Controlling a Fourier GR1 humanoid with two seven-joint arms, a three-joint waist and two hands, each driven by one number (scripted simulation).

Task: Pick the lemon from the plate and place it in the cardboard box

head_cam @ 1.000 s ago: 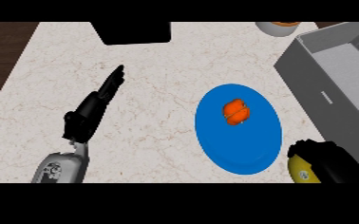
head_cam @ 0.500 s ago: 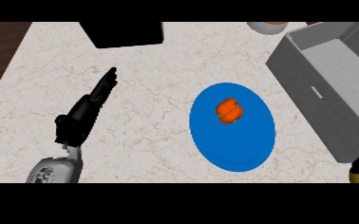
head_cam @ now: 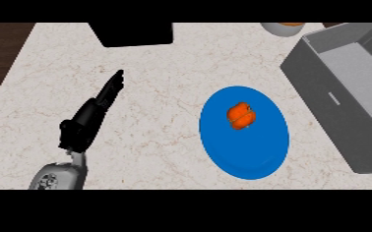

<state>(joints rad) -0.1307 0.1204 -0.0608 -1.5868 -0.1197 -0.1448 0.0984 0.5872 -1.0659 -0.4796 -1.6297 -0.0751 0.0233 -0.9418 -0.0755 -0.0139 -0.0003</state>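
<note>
The left robot hand (head_cam: 91, 115) rests at the left of the pale marbled surface (head_cam: 167, 73), its black fingers straight and pressed together, holding nothing, while the fruit sits untouched on a plate.

One small fruit (head_cam: 242, 116), orange-red rather than lemon yellow and slightly lumpy, lies on the upper middle of a single blue plate (head_cam: 247, 152), well apart from the robot hand and off to its right. One grey open-topped box (head_cam: 341, 93) stands just beside the plate along the right edge of the head view. One black block (head_cam: 134, 33) sits at the top of the surface, and one round bowl (head_cam: 287, 28) with orange contents shows partly at the top right. Only one robot hand is in view.
</note>
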